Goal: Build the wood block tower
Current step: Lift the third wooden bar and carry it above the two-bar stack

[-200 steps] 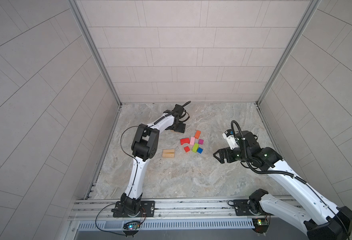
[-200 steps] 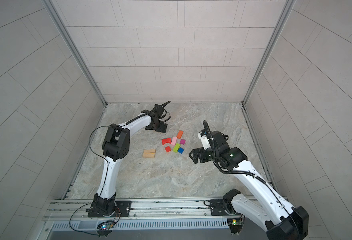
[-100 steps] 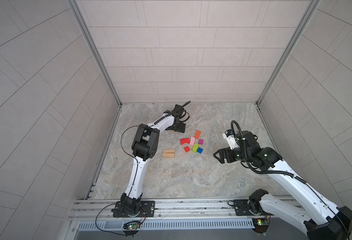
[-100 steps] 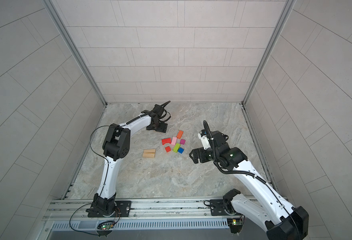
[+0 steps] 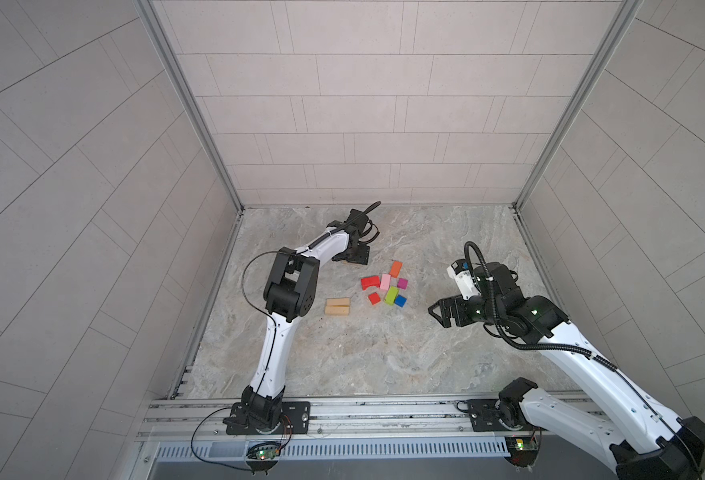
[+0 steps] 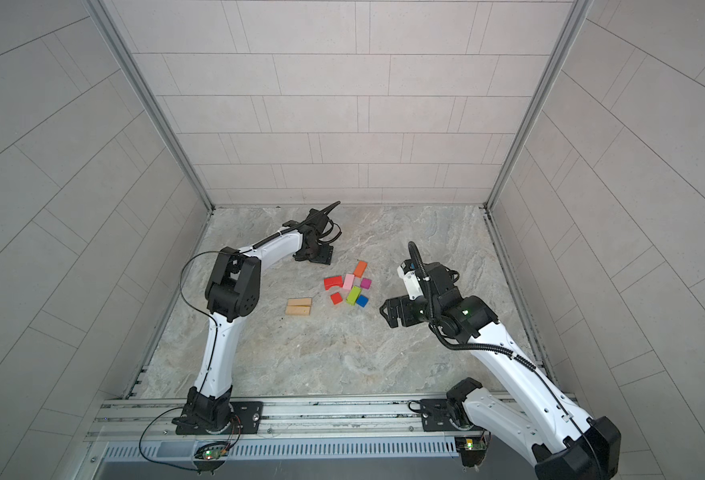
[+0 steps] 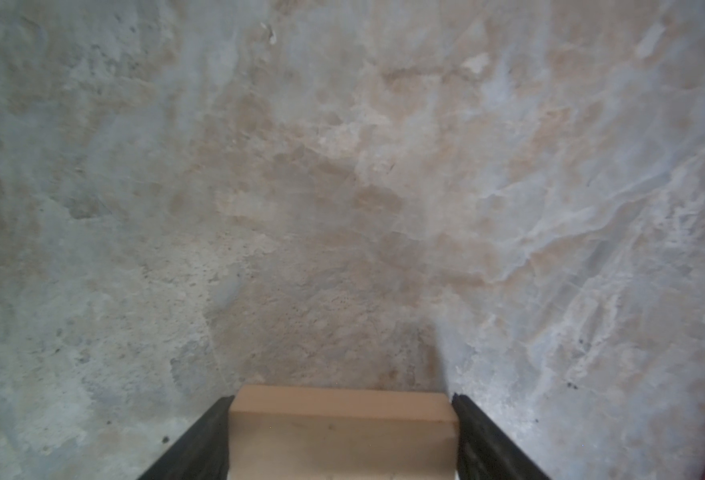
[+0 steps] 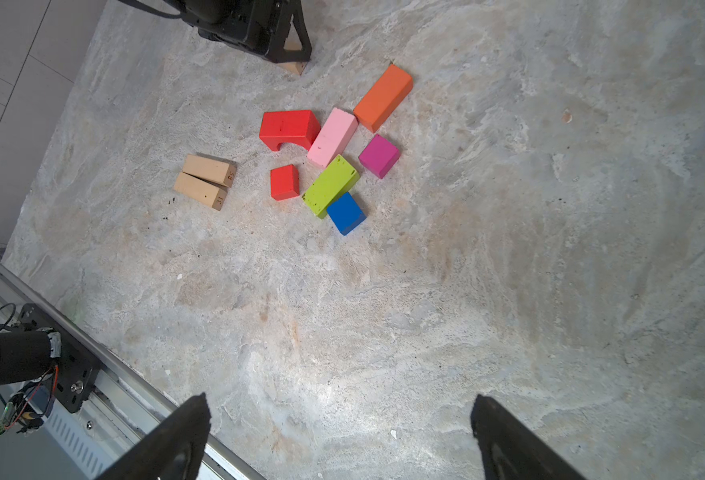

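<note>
Several wood blocks lie loose on the marble floor, and no tower stands. A red arch (image 5: 370,282), pink oblong (image 5: 385,281), orange oblong (image 5: 396,268), magenta cube (image 5: 402,283), lime oblong (image 5: 391,295), blue cube (image 5: 400,301) and red cube (image 5: 374,298) cluster at the centre. Two tan bars (image 5: 337,306) lie side by side left of them. My left gripper (image 5: 352,259) reaches down behind the cluster. In the left wrist view its jaws press both sides of a third tan bar (image 7: 342,436) lying on the floor. My right gripper (image 8: 338,411) hovers open and empty right of the cluster.
Tiled walls close in the floor on three sides. A metal rail (image 5: 342,411) with both arm bases runs along the front edge. Bare marble floor (image 5: 363,357) stretches between the blocks and the rail.
The left gripper's jaws have narrowed onto the tan bar. Neither arm has visibly shifted, and the blocks lie where they were.
</note>
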`<action>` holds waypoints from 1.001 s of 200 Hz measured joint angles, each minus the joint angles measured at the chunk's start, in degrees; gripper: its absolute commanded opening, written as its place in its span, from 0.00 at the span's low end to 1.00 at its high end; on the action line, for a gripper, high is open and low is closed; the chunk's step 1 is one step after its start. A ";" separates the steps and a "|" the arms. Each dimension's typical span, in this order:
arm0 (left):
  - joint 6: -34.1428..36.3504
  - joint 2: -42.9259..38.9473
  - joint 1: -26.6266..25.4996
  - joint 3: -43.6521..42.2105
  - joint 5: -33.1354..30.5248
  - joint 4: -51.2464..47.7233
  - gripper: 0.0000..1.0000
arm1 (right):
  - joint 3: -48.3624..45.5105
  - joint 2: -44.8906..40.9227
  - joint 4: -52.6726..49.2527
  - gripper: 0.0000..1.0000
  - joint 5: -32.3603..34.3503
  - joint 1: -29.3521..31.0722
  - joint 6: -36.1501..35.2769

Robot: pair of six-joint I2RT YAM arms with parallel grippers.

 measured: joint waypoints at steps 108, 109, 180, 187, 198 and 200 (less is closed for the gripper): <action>-3.74 -4.92 0.00 -6.47 0.28 1.22 0.70 | -0.02 -0.24 -0.07 0.99 0.00 0.00 0.02; -3.80 -5.01 0.00 -6.60 0.33 1.22 0.70 | -0.02 -0.24 -0.07 0.99 0.00 0.00 0.02; -6.73 -17.16 -0.28 -16.92 1.31 1.62 0.70 | -0.13 -0.24 0.28 0.99 -0.02 0.00 0.02; -7.04 -18.80 -0.42 -18.58 1.36 1.66 0.70 | -0.13 -0.24 0.39 0.99 -0.02 0.00 0.02; -7.48 -21.22 -0.55 -21.09 1.51 1.68 0.70 | -0.13 -0.22 0.52 0.99 -0.04 0.00 0.02; -7.54 -21.68 -0.55 -21.51 1.51 1.60 0.70 | -0.13 -0.22 0.57 0.99 -0.07 0.00 0.02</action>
